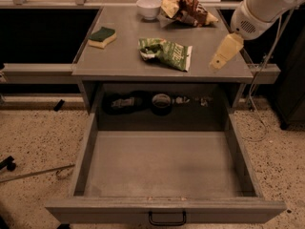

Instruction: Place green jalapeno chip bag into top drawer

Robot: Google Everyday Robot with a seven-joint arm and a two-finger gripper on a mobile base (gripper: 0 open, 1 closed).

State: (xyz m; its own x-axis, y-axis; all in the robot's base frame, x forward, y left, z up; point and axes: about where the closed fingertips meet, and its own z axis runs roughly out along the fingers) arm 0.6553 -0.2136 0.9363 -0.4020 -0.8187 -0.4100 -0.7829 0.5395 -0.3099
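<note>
The green jalapeno chip bag (166,53) lies crumpled on the grey counter top (119,56), near its middle. The top drawer (162,163) is pulled fully out below the counter, with a bare grey bottom and a black handle (167,219) on its front panel. My gripper (223,53) hangs from the white arm at the upper right, over the counter's right side. It is to the right of the bag and apart from it, with nothing in it.
A green-and-yellow sponge (102,36) lies at the counter's left. A white bowl (148,7) and a brown-and-yellow snack bag (186,9) sit at the back. Dark items (161,101) lie in the recess behind the drawer. Speckled floor surrounds the cabinet.
</note>
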